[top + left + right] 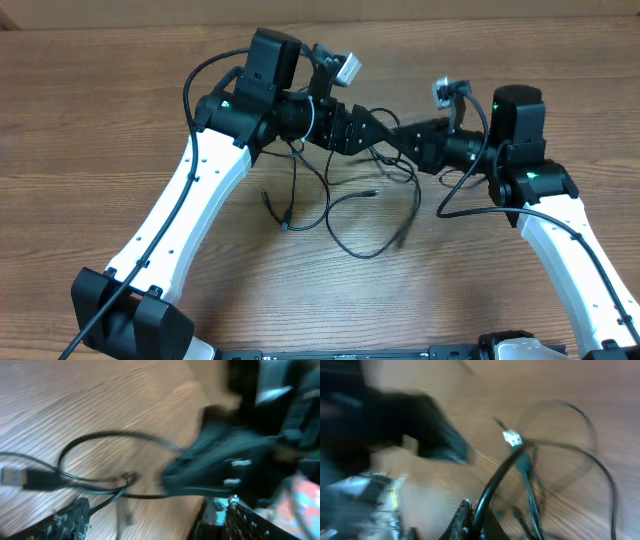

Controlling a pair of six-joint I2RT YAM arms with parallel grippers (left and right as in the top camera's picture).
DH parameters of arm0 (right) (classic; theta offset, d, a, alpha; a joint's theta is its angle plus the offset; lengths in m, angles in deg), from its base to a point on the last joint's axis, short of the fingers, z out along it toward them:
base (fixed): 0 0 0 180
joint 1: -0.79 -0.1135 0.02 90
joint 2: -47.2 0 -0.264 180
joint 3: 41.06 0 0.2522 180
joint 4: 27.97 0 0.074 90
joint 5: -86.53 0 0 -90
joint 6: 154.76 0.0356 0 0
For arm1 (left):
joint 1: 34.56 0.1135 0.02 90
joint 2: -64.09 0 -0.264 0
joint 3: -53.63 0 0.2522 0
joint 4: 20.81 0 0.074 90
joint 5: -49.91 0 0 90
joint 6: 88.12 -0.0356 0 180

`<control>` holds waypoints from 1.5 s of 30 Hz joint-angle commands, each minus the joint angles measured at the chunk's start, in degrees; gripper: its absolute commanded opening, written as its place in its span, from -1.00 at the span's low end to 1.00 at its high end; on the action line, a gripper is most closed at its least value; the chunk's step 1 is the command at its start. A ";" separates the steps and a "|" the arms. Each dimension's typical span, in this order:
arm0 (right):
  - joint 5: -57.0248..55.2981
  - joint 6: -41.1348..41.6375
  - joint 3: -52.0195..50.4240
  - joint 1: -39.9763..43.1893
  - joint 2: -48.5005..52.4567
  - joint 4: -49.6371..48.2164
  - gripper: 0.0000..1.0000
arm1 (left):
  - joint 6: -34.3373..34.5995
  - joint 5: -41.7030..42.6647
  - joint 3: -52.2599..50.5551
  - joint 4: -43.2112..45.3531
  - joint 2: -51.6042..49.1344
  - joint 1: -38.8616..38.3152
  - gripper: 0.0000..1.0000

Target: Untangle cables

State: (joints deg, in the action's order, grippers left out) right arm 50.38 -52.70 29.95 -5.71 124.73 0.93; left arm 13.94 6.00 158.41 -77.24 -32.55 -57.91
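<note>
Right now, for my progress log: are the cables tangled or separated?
Tangled: in the overhead view the cables cross and loop through one another in a single bunch.

Sharp, evenly lit overhead; both wrist views motion-blurred.

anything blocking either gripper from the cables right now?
No foreign object is visible. The left gripper and right gripper meet tip to tip over the cables on the table, so each crowds the other's approach. The wrist views are blurred; the right one shows a cable running right up to that gripper.
</note>
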 commanded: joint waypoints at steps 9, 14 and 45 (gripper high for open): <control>14.93 18.01 0.15 0.13 0.04 -17.73 -0.93 | -1.49 -11.45 0.09 -5.09 1.40 -0.02 0.46; 18.34 18.43 0.15 0.13 0.04 -17.94 -0.93 | -1.51 -14.08 0.07 -5.31 1.29 -0.02 0.49; -15.45 9.90 0.13 5.62 0.07 12.17 -0.56 | 11.50 -39.26 0.04 -14.58 1.29 7.19 -0.06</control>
State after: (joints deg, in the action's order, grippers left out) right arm 47.18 -34.10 29.67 1.15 125.41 8.29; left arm 27.01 -36.39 158.57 -89.53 -31.02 -50.09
